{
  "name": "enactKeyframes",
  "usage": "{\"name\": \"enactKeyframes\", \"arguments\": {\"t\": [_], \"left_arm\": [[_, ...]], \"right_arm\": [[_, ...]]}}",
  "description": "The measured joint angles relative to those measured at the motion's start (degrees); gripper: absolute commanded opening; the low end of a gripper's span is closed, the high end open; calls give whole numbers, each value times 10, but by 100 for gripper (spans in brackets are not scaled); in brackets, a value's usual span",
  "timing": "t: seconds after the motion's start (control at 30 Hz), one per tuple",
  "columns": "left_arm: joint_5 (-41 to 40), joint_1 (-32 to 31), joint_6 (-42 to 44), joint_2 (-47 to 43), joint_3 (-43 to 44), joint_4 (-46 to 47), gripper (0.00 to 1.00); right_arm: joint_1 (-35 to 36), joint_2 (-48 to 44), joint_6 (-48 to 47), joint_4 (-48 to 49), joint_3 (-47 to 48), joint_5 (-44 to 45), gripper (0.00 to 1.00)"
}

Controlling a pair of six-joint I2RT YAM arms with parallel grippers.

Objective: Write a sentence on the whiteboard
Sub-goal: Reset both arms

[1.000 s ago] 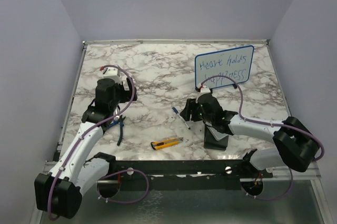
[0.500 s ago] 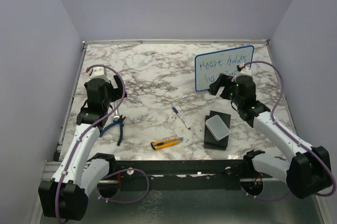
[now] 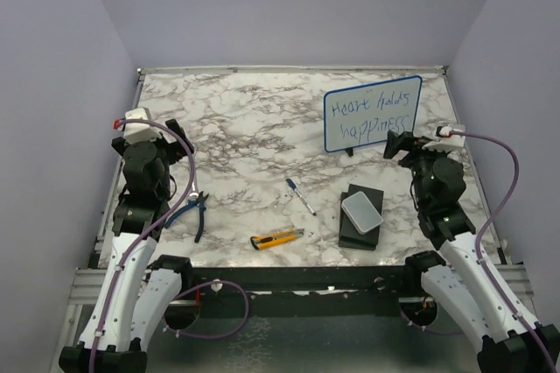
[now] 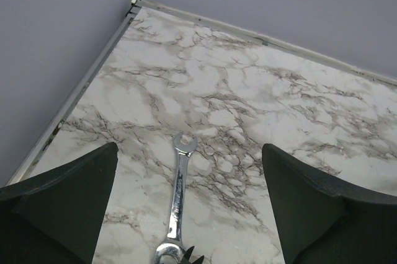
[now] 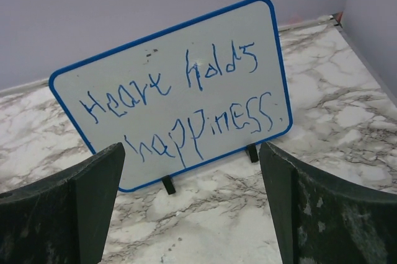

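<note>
Standing on small feet [image 5: 168, 184], the whiteboard [image 5: 186, 47] looks light, stiff, tippable; grip its frame [image 5: 280, 72] edge. Gaping wide, empty: left pincer [image 4: 189, 174], right pincer [image 5: 191, 152].

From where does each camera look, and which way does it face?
Top external: above, behind the bases, looking down on the table; left arm and right arm show.
Left wrist: on the left arm, facing a wrench; open fingers show.
Right wrist: on the right arm, facing the whiteboard; open fingers show.
Shared: top and right wrist see the whiteboard.
</note>
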Motion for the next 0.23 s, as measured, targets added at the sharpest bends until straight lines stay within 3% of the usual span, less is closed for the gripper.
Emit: {"name": "enactKeyframes", "arguments": {"t": [0.23], "left_arm": [[0, 0, 4, -2, -4, -2, 99]], "right_arm": [[0, 7, -21, 7, -4, 16, 93]]}}
